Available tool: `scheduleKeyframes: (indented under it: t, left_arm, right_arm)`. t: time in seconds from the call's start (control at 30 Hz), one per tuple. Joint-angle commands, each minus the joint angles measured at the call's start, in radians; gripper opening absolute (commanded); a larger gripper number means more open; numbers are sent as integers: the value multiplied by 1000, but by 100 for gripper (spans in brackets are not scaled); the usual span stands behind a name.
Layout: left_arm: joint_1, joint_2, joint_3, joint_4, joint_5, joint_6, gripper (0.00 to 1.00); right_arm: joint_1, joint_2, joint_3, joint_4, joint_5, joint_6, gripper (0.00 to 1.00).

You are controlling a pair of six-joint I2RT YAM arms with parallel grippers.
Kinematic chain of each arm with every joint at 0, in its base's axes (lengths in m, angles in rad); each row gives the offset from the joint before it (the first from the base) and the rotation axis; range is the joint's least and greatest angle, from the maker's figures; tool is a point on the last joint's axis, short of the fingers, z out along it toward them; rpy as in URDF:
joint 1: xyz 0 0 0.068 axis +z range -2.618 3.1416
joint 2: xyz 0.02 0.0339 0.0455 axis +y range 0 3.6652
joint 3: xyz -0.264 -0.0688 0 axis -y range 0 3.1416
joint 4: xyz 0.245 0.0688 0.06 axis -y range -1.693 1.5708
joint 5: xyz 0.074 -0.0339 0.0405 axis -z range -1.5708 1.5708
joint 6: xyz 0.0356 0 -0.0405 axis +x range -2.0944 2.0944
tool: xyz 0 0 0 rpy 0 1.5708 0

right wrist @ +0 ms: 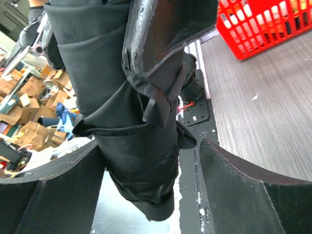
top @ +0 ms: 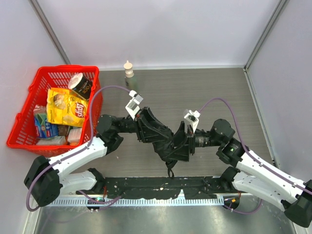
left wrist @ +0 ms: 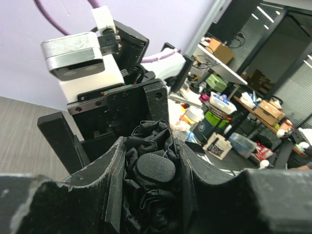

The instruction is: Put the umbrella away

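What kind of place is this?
Probably a robot test cell in a workshop: plain white partition walls enclose the grey wood-grain table, and cluttered workbenches with brown cardboard boxes stand beyond.

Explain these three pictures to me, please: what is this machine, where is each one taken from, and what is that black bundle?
It is two robot arms bolted to a table. One picture looks down from above. The other two come from small cameras on each wrist, so each sees its own fingers. The left end effector is clamped on a folded black umbrella, held between the two arms. The right end effector stands open around it, not gripping. At the left sits a red basket of snack packets, and a small bottle stands at the far edge.
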Motion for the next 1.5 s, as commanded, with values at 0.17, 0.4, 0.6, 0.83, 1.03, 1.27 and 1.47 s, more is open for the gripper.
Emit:
scheduleKeyframes:
  t: [0.17, 0.4, 0.6, 0.83, 1.03, 1.27, 1.47]
  left_arm:
    - [-13, 42, 58, 160, 85, -90, 0]
    - [-13, 32, 61, 81, 56, -54, 5]
    - [-8, -50, 82, -227, -50, 121, 48]
    - [41, -149, 62, -366, -137, 172, 100]
    - [118, -295, 93, -865, -589, 327, 100]
    - [138, -421, 121, -1217, -964, 353, 100]
    - [138, -436, 121, -1200, -891, 349, 100]
  right_arm:
    - [42, 77, 33, 216, 17, 146, 67]
    - [66, 103, 5, 323, 30, 197, 39]
    - [66, 63, -15, 294, 93, 163, 26]
    - [68, 46, 5, 195, 168, 103, 18]
    - [63, 64, 79, -39, 344, -6, 19]
    - [-128, 152, 171, -195, 549, -58, 21]
    - [-373, 511, 276, -106, 491, -85, 23]
